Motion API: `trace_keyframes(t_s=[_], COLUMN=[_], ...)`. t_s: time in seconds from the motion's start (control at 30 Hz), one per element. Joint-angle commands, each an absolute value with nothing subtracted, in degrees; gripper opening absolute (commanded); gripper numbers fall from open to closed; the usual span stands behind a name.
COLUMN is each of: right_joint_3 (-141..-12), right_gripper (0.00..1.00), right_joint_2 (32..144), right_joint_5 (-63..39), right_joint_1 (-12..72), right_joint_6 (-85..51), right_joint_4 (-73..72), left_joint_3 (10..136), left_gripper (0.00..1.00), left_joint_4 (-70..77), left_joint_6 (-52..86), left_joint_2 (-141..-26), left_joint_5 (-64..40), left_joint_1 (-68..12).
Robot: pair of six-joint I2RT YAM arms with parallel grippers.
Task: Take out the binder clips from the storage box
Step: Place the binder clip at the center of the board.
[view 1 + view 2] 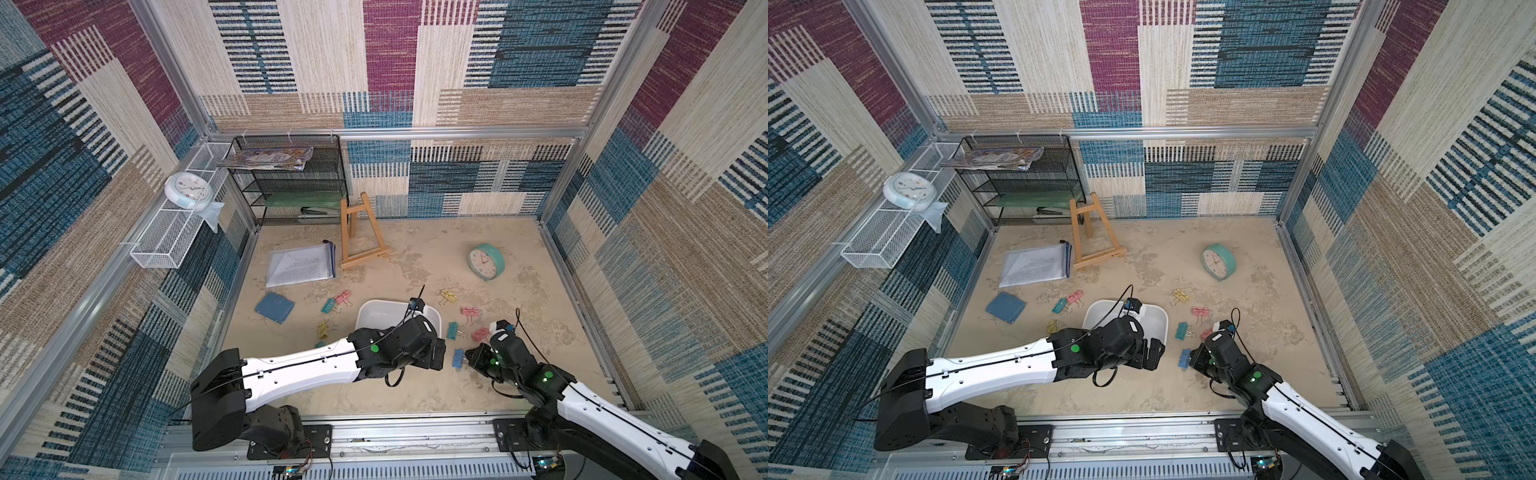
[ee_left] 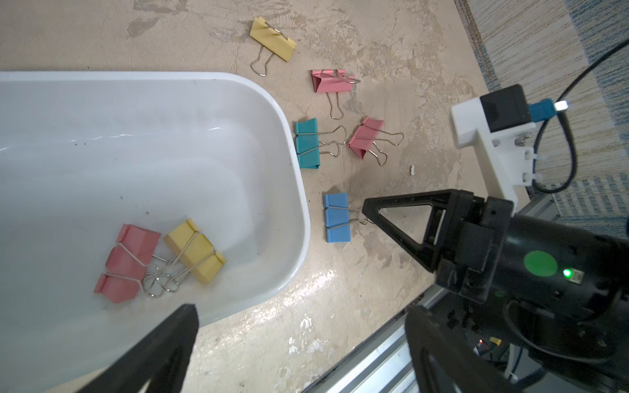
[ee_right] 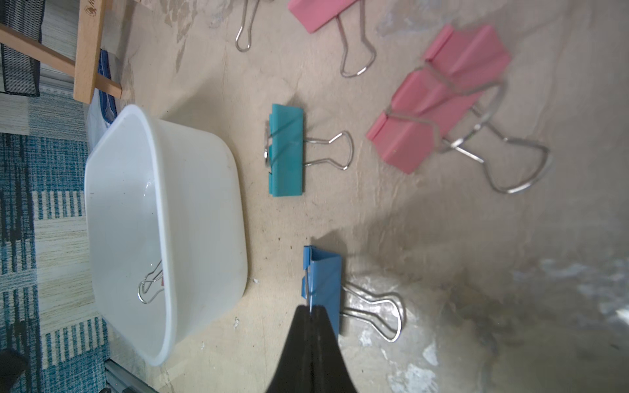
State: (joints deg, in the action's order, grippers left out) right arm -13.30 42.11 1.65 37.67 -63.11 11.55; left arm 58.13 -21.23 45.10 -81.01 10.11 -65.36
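Left gripper point(image 2: 303, 309), jaws wide, hovers nearest; pink and yellow binder clips point(image 2: 132, 258) lie in storage box point(image 2: 301, 190) toward ten o'clock; right gripper point(image 3: 310, 308) pinches blue clip point(image 3: 325, 279).

Tub point(image 2: 136, 153): white, plain inside, a few dark specks. In it: pink clip point(image 2: 131, 258), yellow clip point(image 2: 195, 251), silver wire loops on both. Outside it: blue clip point(image 2: 337, 217), teal clip point(image 2: 307, 144), another pink clip point(image 2: 332, 83), a third pink clip point(image 2: 366, 136), second yellow clip point(image 2: 272, 39). Tabletop point(image 1: 415, 257): mottled beige, paler patches. Pad point(image 1: 274, 307): dark blue. Clock point(image 1: 486, 262): teal rim, white face. Second clock point(image 1: 189, 189): white. Easel point(image 1: 359, 232): pale wood. Rack point(image 1: 291, 183): black mesh. Basket point(image 1: 166, 241): white mesh. Walls point(image 1: 540, 50): woven patchwork of blue, maroon, cream, tan, with striped bands. Arms point(image 1: 299, 365): white and black, green dots.
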Motion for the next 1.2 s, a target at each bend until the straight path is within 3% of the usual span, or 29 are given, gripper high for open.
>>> trace_keyframes(t_s=[0.0,0.27,0.7,1.03,1.17], right_joint_3=[-13.1,-14.1,-16.0,-26.7,-32.5], right_gripper=[0.0,0.05,0.24,0.35,0.38], right_joint_2=[44.6,48.1,44.7,43.1,47.0], right_joint_5=[-1.9,-2.5,-2.0,2.2,-4.6], right_joint_1=[36.4,36.0,35.8,35.8,35.8], right_joint_6=[-61.1,-58.9,-55.4,-48.2,-41.2], right_joint_4=[7.9,6.3,12.3,19.6,16.0], left_joint_3=[58.6,58.6,57.5,55.9,52.9], left_gripper=[0.99,0.99,0.99,0.99,0.99], left_joint_4=[-23.0,-24.5,-25.4,-27.3,-27.7], left_joint_6=[44.2,44.3,44.0,44.4,46.1], left_joint_2=[-81.0,-80.2,-78.1,-74.9,-71.0], left_joint_5=[11.4,13.1,15.3,19.8,23.9], left_joint_1=[-65.4,-65.2,-64.9,-64.4,-64.0])
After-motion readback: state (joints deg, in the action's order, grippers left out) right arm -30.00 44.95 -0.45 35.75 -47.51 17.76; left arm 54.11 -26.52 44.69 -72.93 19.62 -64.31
